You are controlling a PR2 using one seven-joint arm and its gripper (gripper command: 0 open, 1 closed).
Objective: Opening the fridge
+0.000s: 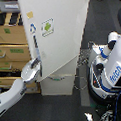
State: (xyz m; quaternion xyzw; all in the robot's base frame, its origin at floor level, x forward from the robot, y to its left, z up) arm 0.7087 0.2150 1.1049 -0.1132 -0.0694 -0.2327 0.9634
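One white fridge [57, 31], dark floor [55, 109]

A dark grey floor [95, 27] fills the room, lit evenly with no strong shadows. On the exterior view's left stands a tan wooden drawer unit with green labels, reaching from the far edge down toward the near side. A dark shelf [9, 18] holding blurred items sits behind it at the far left. Tangled cables [108, 117] lie at the near right.
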